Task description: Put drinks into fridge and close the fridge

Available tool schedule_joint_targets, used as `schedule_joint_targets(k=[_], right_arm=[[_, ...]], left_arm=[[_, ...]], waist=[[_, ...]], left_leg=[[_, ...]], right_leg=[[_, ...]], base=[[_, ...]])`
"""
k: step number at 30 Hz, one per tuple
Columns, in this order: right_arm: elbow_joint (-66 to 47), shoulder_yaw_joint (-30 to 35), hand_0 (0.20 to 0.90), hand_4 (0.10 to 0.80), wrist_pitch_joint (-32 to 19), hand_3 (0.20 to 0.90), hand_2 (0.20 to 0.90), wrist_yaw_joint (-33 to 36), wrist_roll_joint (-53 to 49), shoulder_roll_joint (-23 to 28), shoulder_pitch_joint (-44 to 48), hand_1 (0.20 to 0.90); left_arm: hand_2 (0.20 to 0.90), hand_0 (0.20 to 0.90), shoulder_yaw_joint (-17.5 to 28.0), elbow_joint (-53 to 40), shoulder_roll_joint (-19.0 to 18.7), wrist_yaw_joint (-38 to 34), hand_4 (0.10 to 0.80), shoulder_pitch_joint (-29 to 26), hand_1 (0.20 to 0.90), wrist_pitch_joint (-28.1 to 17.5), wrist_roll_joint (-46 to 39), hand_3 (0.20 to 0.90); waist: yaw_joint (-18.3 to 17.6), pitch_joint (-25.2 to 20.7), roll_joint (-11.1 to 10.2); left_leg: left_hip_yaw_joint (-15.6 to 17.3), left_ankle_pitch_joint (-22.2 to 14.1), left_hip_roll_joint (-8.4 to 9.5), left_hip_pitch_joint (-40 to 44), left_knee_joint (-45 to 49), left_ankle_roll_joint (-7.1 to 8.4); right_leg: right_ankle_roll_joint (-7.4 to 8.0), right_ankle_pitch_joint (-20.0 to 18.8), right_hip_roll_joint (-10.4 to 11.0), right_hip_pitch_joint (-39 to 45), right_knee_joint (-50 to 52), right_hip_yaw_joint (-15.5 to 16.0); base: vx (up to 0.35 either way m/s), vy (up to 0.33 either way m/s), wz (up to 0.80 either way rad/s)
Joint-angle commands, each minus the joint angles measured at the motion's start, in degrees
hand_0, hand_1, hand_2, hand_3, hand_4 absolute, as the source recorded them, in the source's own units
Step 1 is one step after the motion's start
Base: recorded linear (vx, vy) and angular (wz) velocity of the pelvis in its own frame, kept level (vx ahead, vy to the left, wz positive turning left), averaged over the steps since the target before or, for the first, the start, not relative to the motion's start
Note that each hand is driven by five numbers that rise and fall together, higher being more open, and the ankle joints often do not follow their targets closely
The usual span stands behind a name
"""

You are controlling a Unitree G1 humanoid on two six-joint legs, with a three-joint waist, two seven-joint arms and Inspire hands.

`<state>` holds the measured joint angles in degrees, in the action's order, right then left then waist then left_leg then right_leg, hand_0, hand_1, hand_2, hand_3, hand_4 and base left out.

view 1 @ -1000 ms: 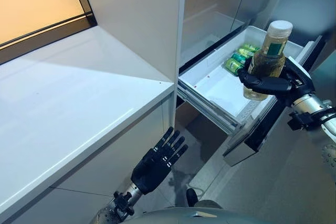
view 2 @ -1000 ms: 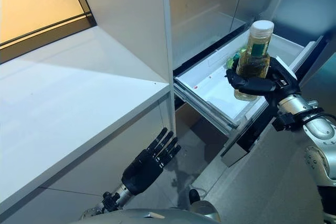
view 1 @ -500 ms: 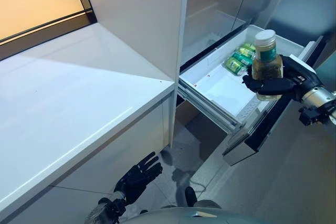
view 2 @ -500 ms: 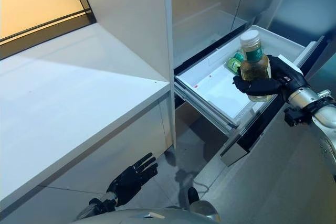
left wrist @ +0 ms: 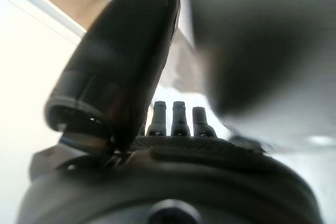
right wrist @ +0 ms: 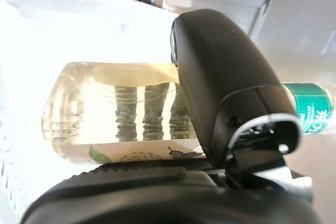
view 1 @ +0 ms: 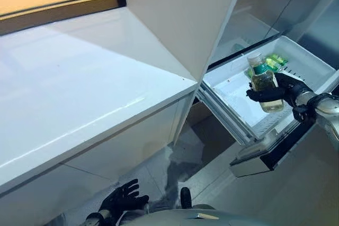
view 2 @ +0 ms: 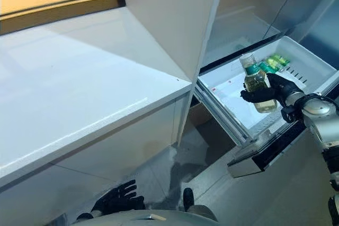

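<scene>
Left eye view: right robot hand is clamped round a clear plastic bottle of pale yellow drink w/ green label and white cap, held upright over the pulled-out white fridge drawer. Green cans lie at the drawer's back, just beyond the bottle. White worktop on the left is bare. Left robot hand hangs low by the floor, fingers spread, holding nothing.

Right eye view: same scene; bottle hangs above the drawer floor, not set down.

Right wrist view: fingers show through the liquid, thumb across the front; grip looks firm.

Risk: released while high or tilted, the bottle could topple onto the cans or catch the drawer rim, blocking closure.
</scene>
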<state>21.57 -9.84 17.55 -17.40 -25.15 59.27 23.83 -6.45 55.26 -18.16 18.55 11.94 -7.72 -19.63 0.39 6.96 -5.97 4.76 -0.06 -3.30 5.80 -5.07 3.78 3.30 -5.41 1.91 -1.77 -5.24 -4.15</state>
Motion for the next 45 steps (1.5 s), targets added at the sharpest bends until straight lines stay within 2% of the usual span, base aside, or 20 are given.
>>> schedule_joint_targets(k=[1, 10, 16, 25, 31, 39, 45], right_arm=[[4.3, 4.0, 0.3, 0.1, -2.8, 0.2, 0.3, 6.6, 1.1, 2.2, 17.5, 0.3], [14.2, -0.4, 0.3, 0.1, 1.3, 0.2, 0.3, 8.1, 3.9, 2.7, 21.4, 0.3], [20.3, -4.9, 0.3, 0.1, 3.7, 0.2, 0.3, 5.4, 9.0, 2.6, 24.1, 0.3], [27.7, -7.8, 0.3, 0.1, 1.7, 0.2, 0.3, 1.0, 14.3, 1.9, 26.6, 0.3], [32.7, -10.7, 0.3, 0.1, 3.0, 0.2, 0.3, -2.3, 18.4, 1.9, 30.1, 0.3], [37.9, -13.2, 0.3, 0.1, 2.8, 0.2, 0.3, -5.4, 24.1, 2.0, 32.4, 0.3], [39.8, -14.0, 0.3, 0.1, 3.1, 0.2, 0.3, -5.6, 24.2, 1.9, 33.9, 0.3]], left_arm=[[0.9, 0.9, -0.2, 0.7, -3.9, -0.9, 0.8, -0.8, 0.9, -1.6, 2.4, 0.9], [0.9, 0.9, -1.9, -1.0, -4.7, -1.4, 0.8, -1.6, 0.9, -3.1, 0.6, 0.9], [0.9, 0.9, -2.4, -2.3, -5.4, -4.9, 0.8, -2.4, 0.9, -4.6, 0.1, 0.9], [0.9, 0.9, -2.3, -3.5, -6.1, -6.4, 0.8, -2.9, 0.9, -5.5, 1.0, 0.9], [0.9, 0.9, -2.8, -7.9, -7.7, -6.8, 0.8, -4.0, 0.9, -0.4, -0.8, 0.9], [0.9, 0.9, -2.8, -9.6, -8.7, -6.8, 0.8, -3.8, 0.9, 0.5, -1.1, 0.9], [0.9, 0.9, -2.8, -10.4, -9.1, -6.4, 0.8, -3.4, 0.9, 0.3, -0.9, 0.9]], waist=[[2.0, 1.8, -1.1], [3.1, 6.7, 0.4], [3.8, 9.2, 1.3], [5.3, 10.9, 2.1], [5.7, 11.0, 3.2], [6.8, 11.2, 3.9], [7.3, 11.2, 4.4]], left_leg=[[-3.7, -1.2, 4.33, -5.1, 0.5, -4.33], [-4.4, 0.0, 4.28, -8.9, 0.9, -4.12], [-4.3, 1.0, 4.15, -11.2, 1.0, -3.6], [-4.2, 1.6, 4.33, -13.2, 1.1, -3.26], [-4.7, 2.2, 4.86, -14.2, 1.2, -3.24], [-5.4, 2.6, 5.41, -15.0, 1.4, -3.4], [-5.9, 2.8, 5.72, -15.6, 1.5, -3.48]], right_leg=[[2.08, 1.4, -3.5, 0.7, 1.0, 4.4], [1.57, 1.3, -3.7, -2.7, 2.0, 5.0], [1.34, 1.2, -3.5, -4.6, 2.5, 6.3], [1.08, 1.5, -3.0, -6.2, 2.9, 8.2], [0.87, 1.6, -2.9, -7.3, 3.5, 8.4], [0.71, 1.7, -2.6, -7.9, 3.8, 8.9], [0.57, 1.8, -2.6, -8.5, 4.1, 9.0]], base=[[-0.099, -0.051, 0.04], [-0.072, -0.062, 0.01], [-0.063, -0.055, 0.03], [-0.035, -0.05, 0.04], [0.001, -0.003, 0.04], [-0.002, -0.011, 0.05], [0.0, 0.0, 0.0]])
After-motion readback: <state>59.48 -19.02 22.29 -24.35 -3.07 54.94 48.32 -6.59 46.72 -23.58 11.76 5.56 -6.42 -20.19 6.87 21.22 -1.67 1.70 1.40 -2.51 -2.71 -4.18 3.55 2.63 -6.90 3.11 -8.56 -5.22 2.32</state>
